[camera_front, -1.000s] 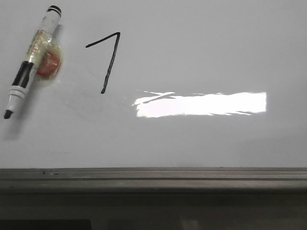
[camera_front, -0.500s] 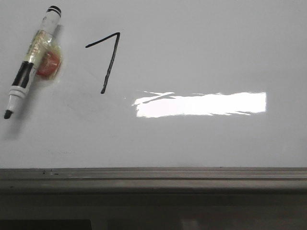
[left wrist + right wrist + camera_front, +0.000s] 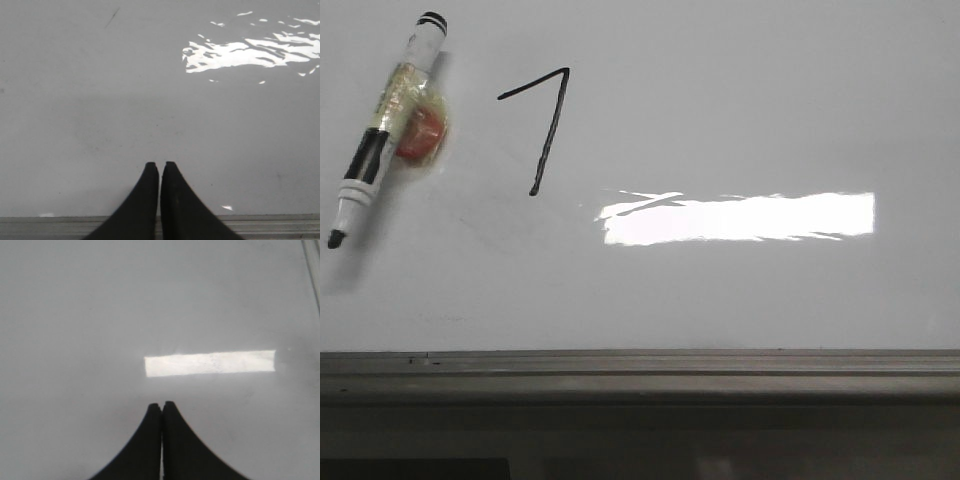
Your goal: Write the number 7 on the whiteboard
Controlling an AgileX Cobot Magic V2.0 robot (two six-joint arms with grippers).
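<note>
The number 7 (image 3: 542, 128) is seen fully drawn in black on the upper left of the whiteboard (image 3: 740, 290), so the writing is judged complete. An uncapped marker (image 3: 382, 125) has been laid just to the left of the figure. The left claw (image 3: 159, 166) and the right claw (image 3: 161, 405) are each pressed together and empty, with little apparently left to be done.

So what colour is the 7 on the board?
Black, clearest in the front view: the number 7.
</note>
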